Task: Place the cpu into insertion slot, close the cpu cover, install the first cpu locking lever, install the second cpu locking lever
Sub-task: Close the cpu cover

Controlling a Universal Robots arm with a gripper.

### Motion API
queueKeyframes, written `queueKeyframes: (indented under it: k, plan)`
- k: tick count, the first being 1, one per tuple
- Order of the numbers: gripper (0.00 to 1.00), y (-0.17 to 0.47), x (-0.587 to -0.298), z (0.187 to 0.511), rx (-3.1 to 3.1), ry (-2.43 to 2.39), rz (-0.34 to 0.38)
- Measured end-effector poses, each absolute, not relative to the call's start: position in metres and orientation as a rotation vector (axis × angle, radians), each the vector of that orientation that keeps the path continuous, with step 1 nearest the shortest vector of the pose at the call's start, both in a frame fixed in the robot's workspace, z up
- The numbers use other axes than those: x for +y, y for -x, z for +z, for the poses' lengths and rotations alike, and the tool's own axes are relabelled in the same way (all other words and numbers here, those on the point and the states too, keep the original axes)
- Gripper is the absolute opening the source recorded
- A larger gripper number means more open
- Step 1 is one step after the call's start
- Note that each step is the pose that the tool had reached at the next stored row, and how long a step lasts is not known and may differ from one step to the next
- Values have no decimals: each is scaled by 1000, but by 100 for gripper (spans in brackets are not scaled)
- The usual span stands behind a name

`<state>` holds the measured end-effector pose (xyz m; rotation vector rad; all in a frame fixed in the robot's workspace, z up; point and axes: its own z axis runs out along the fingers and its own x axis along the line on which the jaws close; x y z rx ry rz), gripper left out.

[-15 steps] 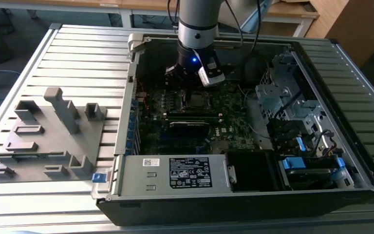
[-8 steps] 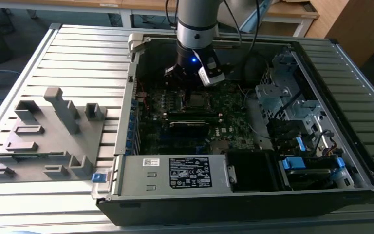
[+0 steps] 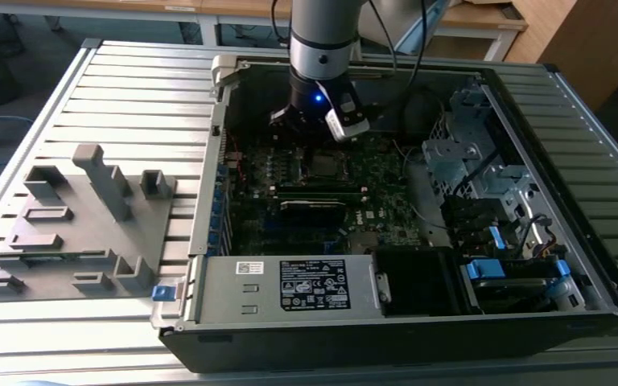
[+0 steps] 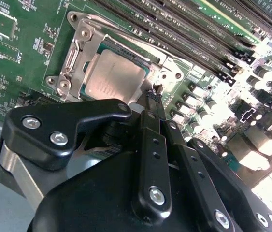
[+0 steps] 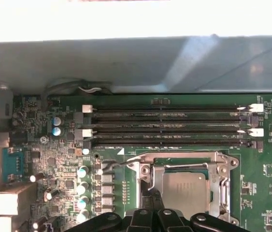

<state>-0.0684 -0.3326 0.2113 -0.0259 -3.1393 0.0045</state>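
The cpu (image 4: 114, 72) lies flat in the insertion slot (image 3: 323, 165), and the cpu cover (image 4: 73, 58) seems to be down around it. The gripper (image 4: 152, 95) stands at one corner of the slot, its fingers drawn together to a narrow tip. Whether they pinch anything, I cannot tell. A thin locking lever (image 5: 119, 163) juts out beside the slot, so I judge the lever work is in hand; it asks for a low, sideways push without scraping the board. The memory slots (image 5: 169, 125) run just beside the slot, which leaves little space. The computer case (image 3: 395, 342) lies open on a slatted metal counter (image 3: 126, 88).
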Motion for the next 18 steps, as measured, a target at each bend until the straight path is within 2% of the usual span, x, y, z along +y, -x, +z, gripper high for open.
queueKeyframes:
  k: [18]
  plan:
    - [11, 71, -332, 202, -3139, 12, 5]
